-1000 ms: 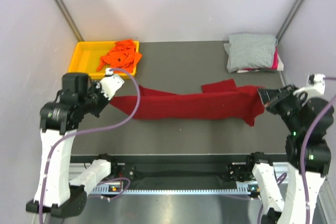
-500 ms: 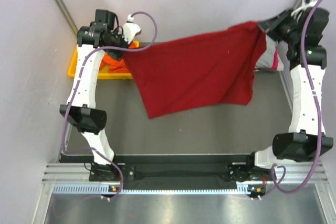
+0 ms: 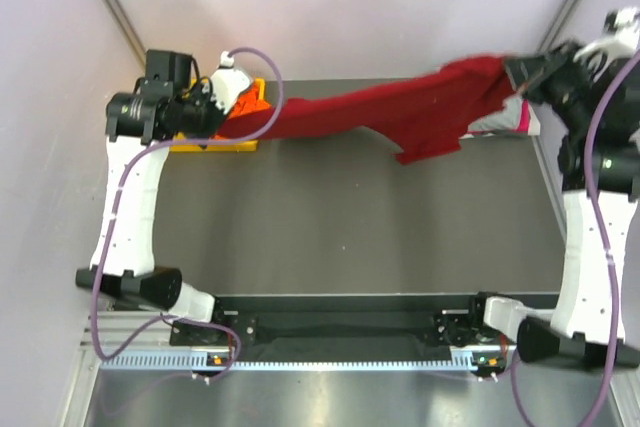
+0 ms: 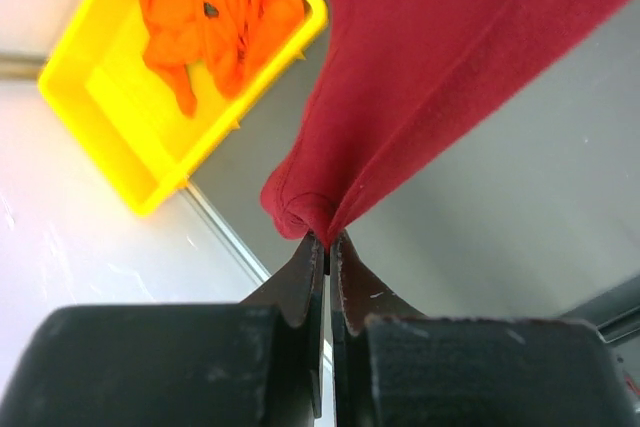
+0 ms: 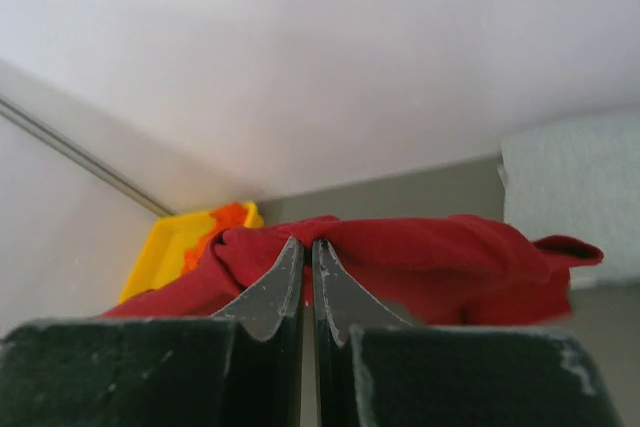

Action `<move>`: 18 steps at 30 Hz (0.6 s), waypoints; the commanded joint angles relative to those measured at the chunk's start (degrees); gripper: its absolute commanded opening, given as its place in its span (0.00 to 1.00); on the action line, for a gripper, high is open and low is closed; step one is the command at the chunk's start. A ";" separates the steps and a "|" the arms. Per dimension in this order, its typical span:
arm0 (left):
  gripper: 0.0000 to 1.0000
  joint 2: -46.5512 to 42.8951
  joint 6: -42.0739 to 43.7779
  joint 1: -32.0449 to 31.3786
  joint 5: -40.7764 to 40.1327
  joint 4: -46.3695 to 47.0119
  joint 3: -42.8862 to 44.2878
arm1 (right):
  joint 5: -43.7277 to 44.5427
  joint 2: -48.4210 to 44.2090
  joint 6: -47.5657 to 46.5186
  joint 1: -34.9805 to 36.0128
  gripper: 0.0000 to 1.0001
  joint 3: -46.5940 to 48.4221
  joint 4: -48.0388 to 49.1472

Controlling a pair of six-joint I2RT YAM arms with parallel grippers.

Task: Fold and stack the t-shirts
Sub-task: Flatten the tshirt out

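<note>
The dark red t-shirt hangs stretched in the air across the back of the table, drooping at its middle right. My left gripper is shut on its left end above the tray; in the left wrist view the cloth bunches at the gripper. My right gripper is shut on the right end, seen as a red fold at the gripper. An orange t-shirt lies crumpled in the yellow tray. A folded grey t-shirt lies at the back right, a pink one peeking out under it.
The yellow tray sits at the back left corner, mostly hidden by my left arm. Pale walls close in on the left, back and right. The dark table surface stretches in front of the hanging shirt.
Both grippers lifted the red shirt off the table and spread it wide in the air; now it has swung back into a narrow stretched band, with the left gripper lower and farther left.
</note>
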 commanded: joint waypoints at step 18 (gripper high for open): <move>0.00 -37.03 5.88 0.27 1.89 6.72 -63.04 | 5.92 -53.85 6.83 -0.63 0.00 -64.28 -29.96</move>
